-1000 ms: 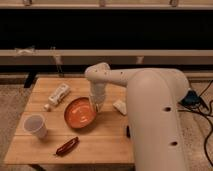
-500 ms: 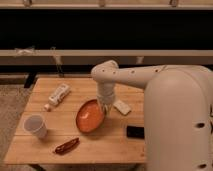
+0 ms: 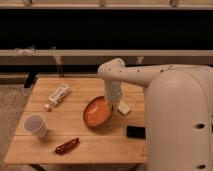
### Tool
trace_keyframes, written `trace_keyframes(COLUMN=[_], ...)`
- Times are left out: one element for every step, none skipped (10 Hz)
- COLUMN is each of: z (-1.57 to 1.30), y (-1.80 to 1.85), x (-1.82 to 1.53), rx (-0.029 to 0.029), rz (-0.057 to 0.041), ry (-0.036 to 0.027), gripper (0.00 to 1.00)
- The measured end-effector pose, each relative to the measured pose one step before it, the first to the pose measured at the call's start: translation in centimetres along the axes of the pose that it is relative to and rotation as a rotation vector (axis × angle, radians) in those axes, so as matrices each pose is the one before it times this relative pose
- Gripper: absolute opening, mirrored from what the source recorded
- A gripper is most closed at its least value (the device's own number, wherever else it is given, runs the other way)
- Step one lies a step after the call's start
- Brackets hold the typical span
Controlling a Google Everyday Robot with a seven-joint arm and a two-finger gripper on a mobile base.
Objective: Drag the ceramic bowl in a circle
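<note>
The ceramic bowl [image 3: 96, 113], orange and glossy with a darker rim, sits near the middle of the wooden table [image 3: 50, 150]. It is tilted, with its right rim raised. My gripper [image 3: 112, 103] comes down from the white arm onto that raised right rim and is shut on it. The fingertips are partly hidden behind the rim.
A white cup [image 3: 35, 125] stands front left. A white bottle [image 3: 59, 94] lies at the back left, and a reddish-brown packet [image 3: 67, 145] lies near the front edge. A small white block [image 3: 124, 108] and a black object [image 3: 135, 132] lie just right of the bowl. My large white body fills the right side.
The bowl has slid to the right across the table with the gripper, and its right rim has tipped up. The arm has swung right with it.
</note>
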Motion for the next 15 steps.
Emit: trace_keyframes(z=[0.146,0.056,0.002,0.005,0.032,0.041,0.101,0.097,0.21,0.367,0.305,0.333,0.085,-0.17,-0.246], y=[0.124,0.727,1.071,1.517,1.362,1.952,1.905,2.084,2.195,2.291,1.411,1.261,1.198,0.195,-0.047], x=[-1.425,-1.218,-1.004,-1.088,-0.799,-1.024,-0.791,-0.623,-0.263,0.294,0.579,0.85,1.123,0.917,0.857], rx=[0.00216,-0.00369,-0.00371,-0.00399,-0.00461,-0.00516,-0.00366,-0.00397,-0.0031,-0.00296,-0.00182,-0.0021,-0.00455,0.00006,-0.00051], rz=[0.00269,-0.00308,-0.011,-0.02063,-0.021,-0.03383,-0.03704,-0.04226,-0.04608,-0.04932,-0.02873,-0.02286,-0.02086,-0.00014,0.00428], ry=[-0.01181,-0.00893,-0.00642,-0.0059,-0.00306,-0.00115,0.00241,0.00551,0.01395,0.01873,0.0166,0.01918,0.02028,0.01393,0.00908], gripper=[0.0,0.0,0.0,0.0,0.0,0.0,0.0,0.0,0.0,0.0,0.0,0.0,0.0,0.0,0.0])
